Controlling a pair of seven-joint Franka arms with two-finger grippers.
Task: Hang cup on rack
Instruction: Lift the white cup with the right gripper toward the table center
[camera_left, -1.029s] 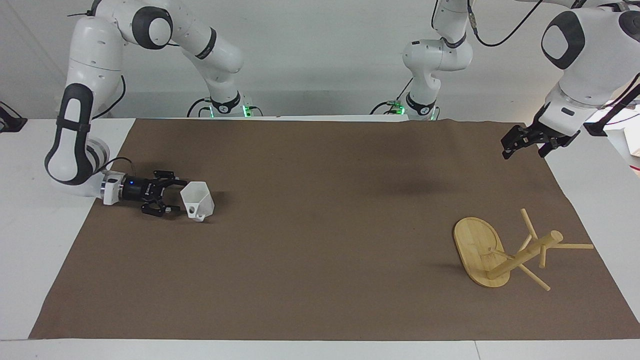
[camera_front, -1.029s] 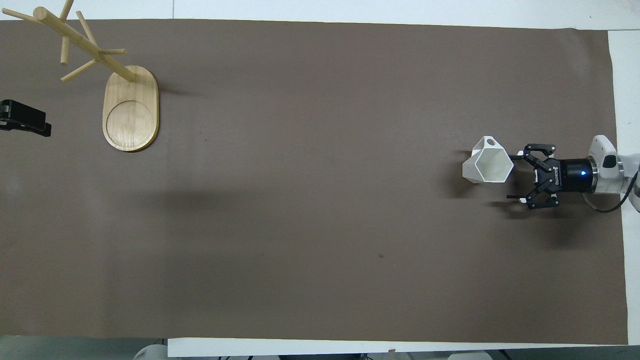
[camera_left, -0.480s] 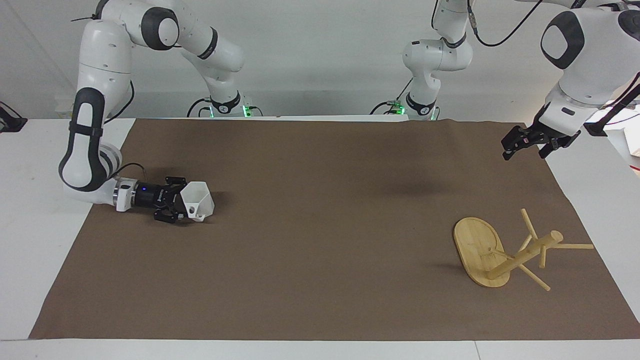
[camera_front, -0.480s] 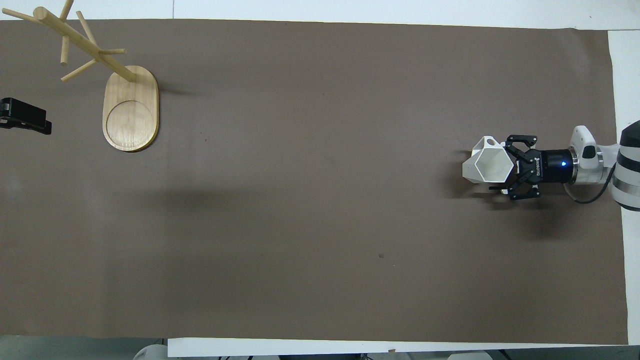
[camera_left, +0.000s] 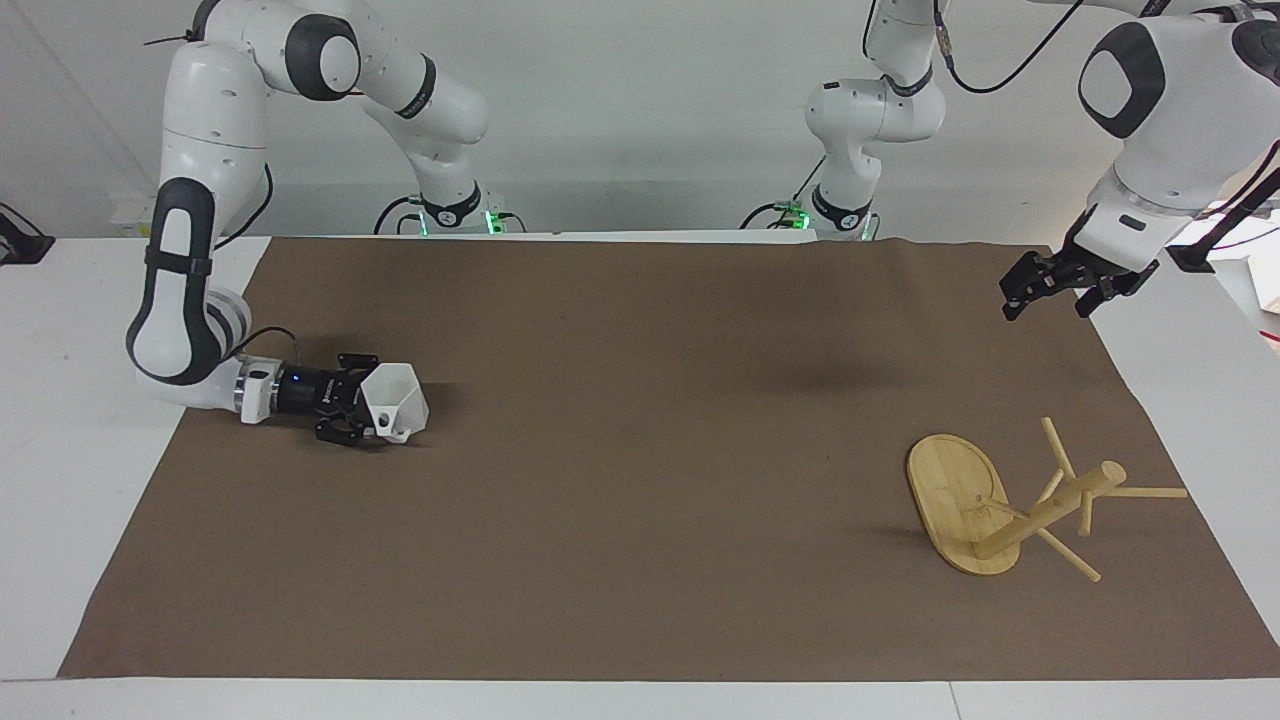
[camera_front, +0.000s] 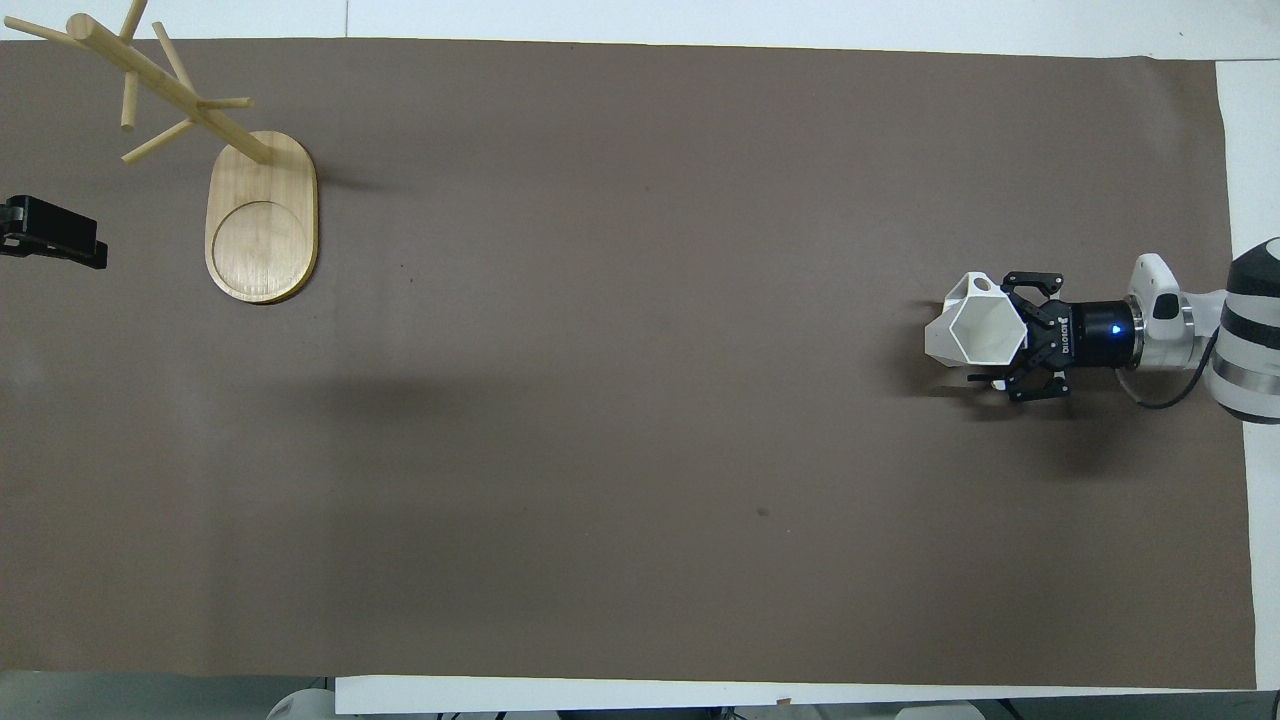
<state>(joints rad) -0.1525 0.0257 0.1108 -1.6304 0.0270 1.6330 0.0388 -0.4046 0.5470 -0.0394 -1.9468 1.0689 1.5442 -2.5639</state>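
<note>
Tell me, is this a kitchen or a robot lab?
Probably a robot lab, not a kitchen. Two white robot arms stand at a table with a plain brown mat. On it are only a white cup, by the right gripper, and a wooden rack.

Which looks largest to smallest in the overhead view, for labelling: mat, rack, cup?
1. Brown mat, by far the largest.
2. Rack, base plus post and pegs.
3. Cup, smallest, beside the right tool.
</note>
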